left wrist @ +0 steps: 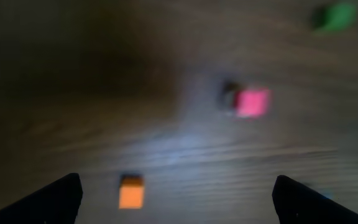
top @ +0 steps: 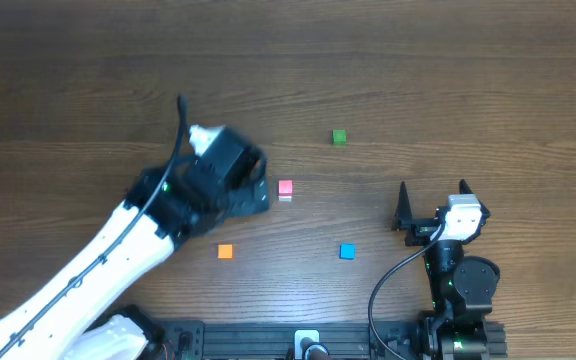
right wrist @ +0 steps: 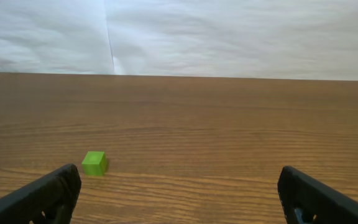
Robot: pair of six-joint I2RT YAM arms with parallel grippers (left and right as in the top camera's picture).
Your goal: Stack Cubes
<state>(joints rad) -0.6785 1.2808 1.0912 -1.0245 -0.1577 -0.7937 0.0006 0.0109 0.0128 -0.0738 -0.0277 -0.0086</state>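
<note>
On the brown wood-grain bench (top: 88, 80): carrying four small coloured cubes, all lying apart from one another, the pink one stacked on a whitish one.
Small green cube (top: 339, 137): sitting farthest from the arm bases, right of the middle; also showing ahead of the right arm's fingers in the right wrist view, off toward one finger rather than midway.
Small pink cube (top: 285, 187): resting near the middle of the bench, just beside the dark front end of the left arm; appearing blurred in the left wrist view, with a dark patch touching one side.
Small orange cube (top: 225, 251): lying nearer the bases, close beside the left arm's white forearm; showing between the left fingers in the left wrist view, touching neither.
Small blue cube (top: 347, 251): sitting level with the orange cube, between the two arms and well apart from both.
Left gripper (left wrist: 176, 198): hanging above the bench with its fingers spread wide, holding nothing; looking down on the orange cube, with the pink cube farther ahead.
Right gripper (top: 434, 205): sitting close to its own base at the right side, fingers spread wide, holding nothing; pointing along the bench top.
White backdrop (right wrist: 229, 37): rising behind the far edge of the bench in the right wrist view.
</note>
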